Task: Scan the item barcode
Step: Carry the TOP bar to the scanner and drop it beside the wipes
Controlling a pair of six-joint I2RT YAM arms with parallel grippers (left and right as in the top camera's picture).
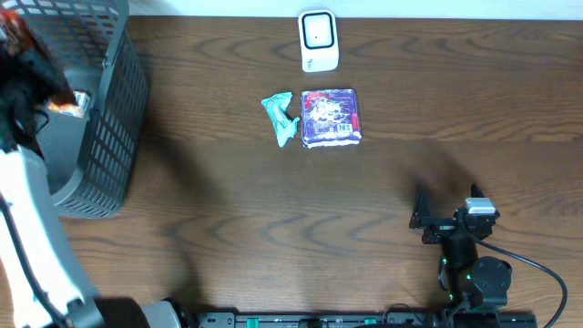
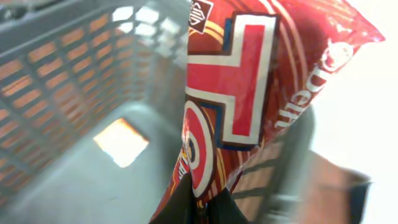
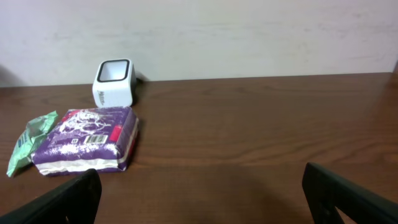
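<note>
aloft, left gripper (image 2: 200,208) (bag (image 2: 249,93)) over basket (image 2: 56,68)

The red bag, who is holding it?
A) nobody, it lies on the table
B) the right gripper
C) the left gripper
C: the left gripper is pinched shut on the edge of the red bag over the grey basket, while the right gripper stands open and empty.
</note>
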